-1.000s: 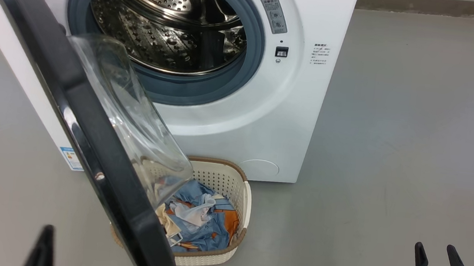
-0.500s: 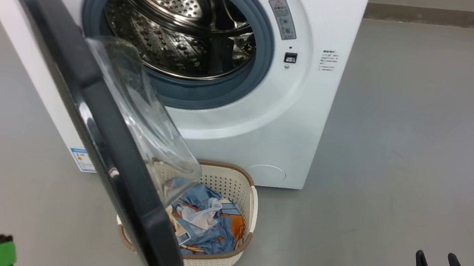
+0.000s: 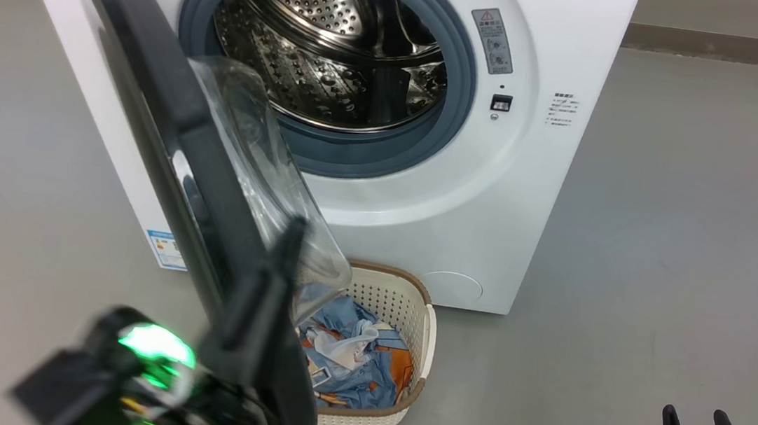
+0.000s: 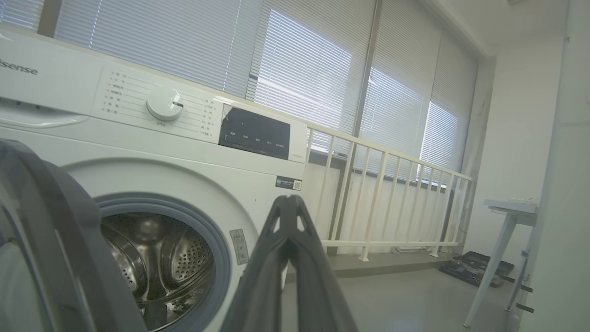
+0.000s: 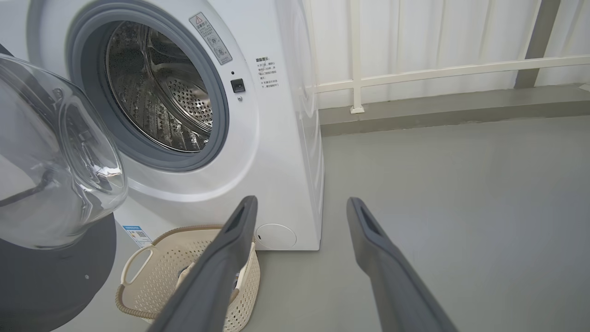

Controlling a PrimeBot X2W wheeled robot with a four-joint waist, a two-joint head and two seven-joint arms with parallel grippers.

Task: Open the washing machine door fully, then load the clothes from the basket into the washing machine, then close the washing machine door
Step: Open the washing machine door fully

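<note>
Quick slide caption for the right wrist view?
Open right end effector hovers before the washing machine, door swung open, basket at its foot.

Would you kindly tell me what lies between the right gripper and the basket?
In the head view, that stretch is bare grey floor: nothing lies between the right gripper and the basket.

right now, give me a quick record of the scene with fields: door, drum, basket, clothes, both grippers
door: open, standing out from the washing machine, glass bowl over the basket's left part
drum: nothing seen inside
basket: on the floor before the machine
clothes: piled in the basket, blue, orange, white
left gripper: shut, empty, raised by the door's lower rim; contact unclear
right gripper: open, empty, low at the right, apart from everything
</note>
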